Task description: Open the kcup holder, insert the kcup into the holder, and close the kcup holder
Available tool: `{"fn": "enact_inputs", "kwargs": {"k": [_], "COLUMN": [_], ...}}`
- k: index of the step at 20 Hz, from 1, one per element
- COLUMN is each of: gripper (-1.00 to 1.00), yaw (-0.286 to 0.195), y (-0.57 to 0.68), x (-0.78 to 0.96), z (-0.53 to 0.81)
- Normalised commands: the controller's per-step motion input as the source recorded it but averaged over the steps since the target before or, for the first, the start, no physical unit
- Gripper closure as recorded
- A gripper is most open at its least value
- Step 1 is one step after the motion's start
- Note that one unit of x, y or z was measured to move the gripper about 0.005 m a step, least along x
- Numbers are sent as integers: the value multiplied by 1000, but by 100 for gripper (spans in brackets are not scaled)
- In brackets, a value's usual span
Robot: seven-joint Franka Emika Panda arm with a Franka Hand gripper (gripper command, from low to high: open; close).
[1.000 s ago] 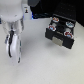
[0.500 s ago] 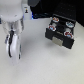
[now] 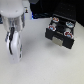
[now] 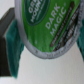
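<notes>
Green foil fills the wrist view: the kcup [image 4: 47,30] sits clamped between the teal pads [image 4: 11,42] of the hand [image 3: 13,46], its printed lid facing the camera, so the hand is closed on the pod and carries it above the white surface [image 3: 40,70]. In the exterior view the pod itself is too small and hidden to make out at the fingers.

The holder [image 3: 61,31] lies well apart from the hand, off toward the exterior view's right, with its tray [image 3: 60,37] already slid out and round slots showing. The opening step looks done; the step in hand is carrying the pod across and seating it.

To do this well, I judge the arm should travel high enough to clear the tray's front edge, stop over a free slot, and lower the pod straight down with its lid level before letting go. A tilted pod would likely catch on the slot rim.

Several slots already hold pods [image 3: 64,25] with reddish or dark tops, so the choice of slot matters; which ones are free is hard to tell at this blur. Nothing else lies on the surface between hand and holder
</notes>
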Motion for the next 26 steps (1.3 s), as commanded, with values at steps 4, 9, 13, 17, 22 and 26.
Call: {"fn": "enact_inputs", "kwargs": {"k": [4,9,13,17,22,26], "gripper": [100,100,100,100,100,100], "yaw": [9,17,15,9,8,8], "y": [483,577,637,664,652,666], "x": [81,57,61,84,79,79], "z": [849,783,697,621,511,414]}}
